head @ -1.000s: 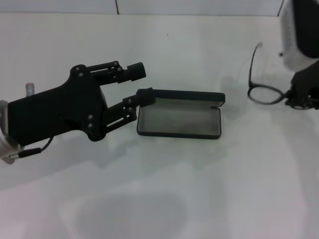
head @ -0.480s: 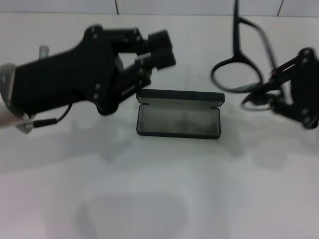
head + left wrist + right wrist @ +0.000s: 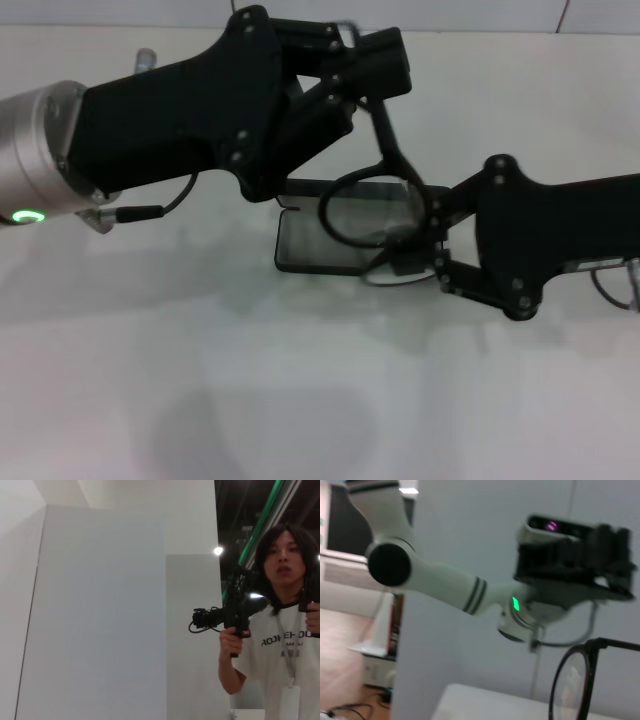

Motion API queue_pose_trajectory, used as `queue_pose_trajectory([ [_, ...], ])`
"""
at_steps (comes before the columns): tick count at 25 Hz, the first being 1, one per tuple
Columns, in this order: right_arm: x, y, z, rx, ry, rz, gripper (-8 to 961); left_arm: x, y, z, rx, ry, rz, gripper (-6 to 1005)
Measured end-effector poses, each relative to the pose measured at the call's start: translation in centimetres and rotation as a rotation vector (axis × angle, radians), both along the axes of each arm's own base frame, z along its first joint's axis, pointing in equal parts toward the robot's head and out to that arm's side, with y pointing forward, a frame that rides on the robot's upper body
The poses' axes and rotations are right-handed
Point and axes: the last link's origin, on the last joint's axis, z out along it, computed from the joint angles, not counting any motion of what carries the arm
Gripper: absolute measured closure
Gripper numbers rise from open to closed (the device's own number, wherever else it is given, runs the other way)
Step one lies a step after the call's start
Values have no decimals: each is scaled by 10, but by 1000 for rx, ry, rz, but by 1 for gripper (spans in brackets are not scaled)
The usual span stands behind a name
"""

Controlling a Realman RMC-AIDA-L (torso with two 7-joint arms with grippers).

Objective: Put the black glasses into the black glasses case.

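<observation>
The black glasses case lies open on the white table, grey lining up, lid to the rear. My right gripper is shut on the front frame of the black glasses and holds them high above the case's right half, one temple arm rising towards the back. The right wrist view shows a lens rim. My left gripper is raised above the case's rear left, fingers together. The temple arm runs past its tips; I cannot tell whether they touch. It also shows in the right wrist view.
A person holding a camera rig stands beyond the table in the left wrist view. The white left arm shows in the right wrist view. The table's back edge meets a wall.
My right gripper has carried the glasses left and up to above the case. My left gripper has risen and moved right, over the case's rear.
</observation>
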Motion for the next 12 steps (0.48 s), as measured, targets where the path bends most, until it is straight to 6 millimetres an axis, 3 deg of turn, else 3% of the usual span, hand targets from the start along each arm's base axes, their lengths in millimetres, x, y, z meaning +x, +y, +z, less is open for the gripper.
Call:
queue_pose_trajectory([
  [12, -13, -6, -6, -83, 60, 75, 845, -6, 8, -11, 16, 28, 33, 947],
])
